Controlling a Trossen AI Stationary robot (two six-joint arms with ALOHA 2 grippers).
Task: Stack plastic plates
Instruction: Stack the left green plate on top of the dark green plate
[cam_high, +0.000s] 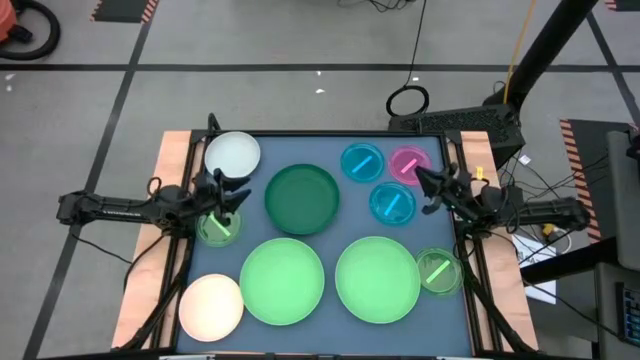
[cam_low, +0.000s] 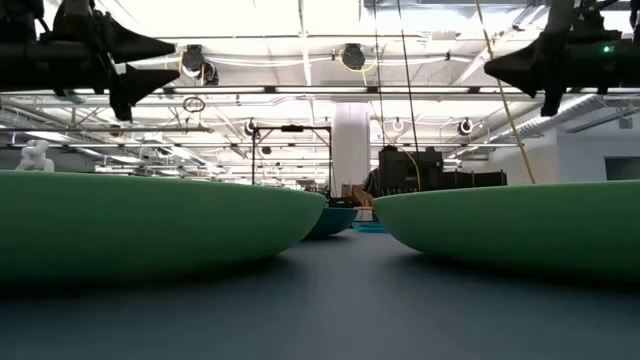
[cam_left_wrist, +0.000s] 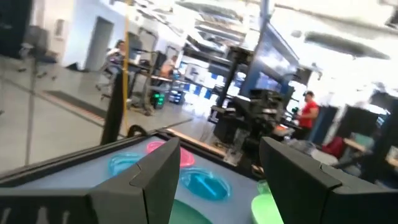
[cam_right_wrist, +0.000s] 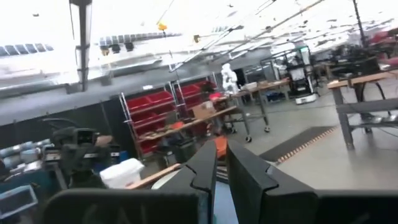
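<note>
In the high view we count ten plates on the dark table (cam_high: 330, 330), none stacked on another.

At the left edge, the white plate (cam_high: 232, 154) lies at the far corner and the cream plate (cam_high: 211, 307) at the near corner. Between them, a small green plate with a stripe (cam_high: 219, 228) lies partly under the left gripper (cam_high: 238, 196). We see this gripper held above the table surface, clear of every plate, with its fingers (cam_left_wrist: 155, 177) spread wide and nothing between them; the left wrist view confirms the gap.

Moving right, the dark green plate (cam_high: 302, 198) sits at the centre-left, just beyond the first light green plate (cam_high: 282, 281). The second light green plate (cam_high: 377, 278) lies just beside the first, along the near side. In the low view these two large plates (cam_low: 130, 225) (cam_low: 520, 230) fill the foreground, with the dark green plate (cam_low: 330, 220) visible between them.

Farther right, one blue plate (cam_high: 362, 162) and the pink plate (cam_high: 409, 163) lie side by side at the far edge, and a second blue plate (cam_high: 392, 203) lies just nearer than these. A second small green striped plate (cam_high: 438, 271) lies at the right edge, touching or nearly touching the second light green plate.

The right gripper (cam_high: 428, 187) is held above the table between the pink plate and the second blue plate. In the right wrist view its fingers (cam_right_wrist: 205, 171) stand nearly together, with only a narrow slit and nothing grasped.
</note>
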